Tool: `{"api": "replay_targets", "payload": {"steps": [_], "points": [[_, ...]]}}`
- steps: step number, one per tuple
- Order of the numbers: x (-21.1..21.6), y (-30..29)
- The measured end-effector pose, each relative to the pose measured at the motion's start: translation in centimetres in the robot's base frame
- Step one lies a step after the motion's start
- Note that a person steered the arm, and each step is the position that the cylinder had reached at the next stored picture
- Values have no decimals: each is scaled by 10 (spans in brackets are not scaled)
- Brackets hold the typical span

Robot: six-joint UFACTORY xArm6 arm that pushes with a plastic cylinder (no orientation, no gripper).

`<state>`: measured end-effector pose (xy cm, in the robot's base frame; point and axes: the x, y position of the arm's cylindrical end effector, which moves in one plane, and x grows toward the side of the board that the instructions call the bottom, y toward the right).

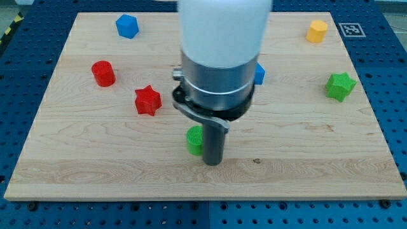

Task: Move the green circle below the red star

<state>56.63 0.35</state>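
board (pixel 95 159): pale wood, visible grain, smooth matt finish. blocks, e.g. red star (pixel 147 100) and green circle (pixel 193 139): matt moulded plastic. arm housing (pixel 222 25), upper centre of frame: white, smooth, slight sheen. collar (pixel 216 86): dull grey metal. rod (pixel 213 143): dark, matt.

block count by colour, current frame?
Red: 2, red cylinder, red star
Blue: 2, blue block, a second blue block half hidden behind the arm
Green: 2, green circle, green star
Yellow: 1, yellow block
Total: 7
My tip touches the green circle's right side.
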Motion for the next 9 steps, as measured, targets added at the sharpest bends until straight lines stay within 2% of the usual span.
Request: {"api": "replay_targets", "payload": {"steps": [2,5,6,8,9], "points": [[-22,23],[-35,-60],[-58,-60],[-28,-93],[-28,-75]]}}
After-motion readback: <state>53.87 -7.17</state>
